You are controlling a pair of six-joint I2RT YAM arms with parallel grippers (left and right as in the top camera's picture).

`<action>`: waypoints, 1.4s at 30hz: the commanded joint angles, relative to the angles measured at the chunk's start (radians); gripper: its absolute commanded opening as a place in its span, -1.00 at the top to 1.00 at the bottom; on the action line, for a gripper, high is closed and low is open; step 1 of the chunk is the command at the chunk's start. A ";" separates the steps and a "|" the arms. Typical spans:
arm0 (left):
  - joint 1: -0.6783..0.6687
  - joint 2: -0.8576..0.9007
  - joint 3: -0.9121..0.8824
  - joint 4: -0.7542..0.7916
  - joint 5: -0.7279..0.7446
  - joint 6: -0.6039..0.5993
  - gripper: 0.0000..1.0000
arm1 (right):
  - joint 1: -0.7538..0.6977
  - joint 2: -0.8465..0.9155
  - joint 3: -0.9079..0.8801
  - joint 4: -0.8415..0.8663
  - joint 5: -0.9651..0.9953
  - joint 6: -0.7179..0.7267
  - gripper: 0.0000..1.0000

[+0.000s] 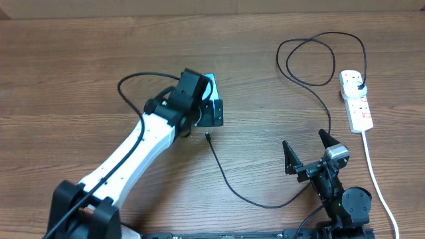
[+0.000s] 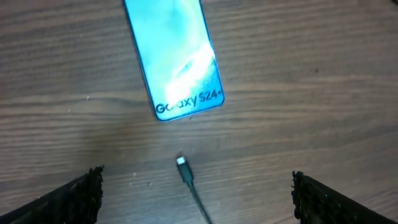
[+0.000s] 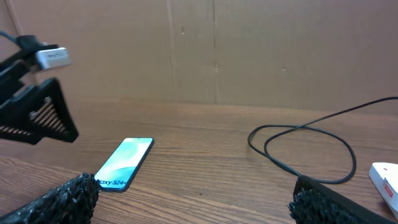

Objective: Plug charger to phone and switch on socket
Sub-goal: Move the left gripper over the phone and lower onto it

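Note:
The phone (image 2: 177,56) lies flat on the wooden table with its screen lit, showing "Galaxy S24+". In the overhead view my left arm hides part of it; the upper part (image 1: 211,81) shows. The charger's metal-tipped connector (image 2: 181,162) lies loose just below the phone's bottom edge, also seen from overhead (image 1: 208,137). Its black cable (image 1: 265,206) loops round to a black plug (image 1: 359,85) seated in the white socket strip (image 1: 356,106). My left gripper (image 2: 198,185) is open and empty above the connector. My right gripper (image 1: 307,151) is open and empty, near the front.
The socket's thick white cord (image 1: 375,172) runs down the right side to the front edge. The cable forms a loop (image 3: 301,146) between the phone (image 3: 124,163) and the socket (image 3: 385,179). A cardboard wall (image 3: 249,50) stands behind the table.

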 commanded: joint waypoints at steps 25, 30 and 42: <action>-0.003 0.284 0.130 0.129 -0.063 -0.190 -1.00 | 0.006 -0.009 -0.011 0.005 0.011 0.000 -1.00; -0.003 0.319 0.131 0.193 -0.066 -0.174 -1.00 | 0.006 -0.009 -0.011 0.005 0.011 0.000 -1.00; -0.004 0.513 0.344 0.055 -0.119 -0.119 -1.00 | 0.006 -0.009 -0.011 0.005 0.011 0.000 -1.00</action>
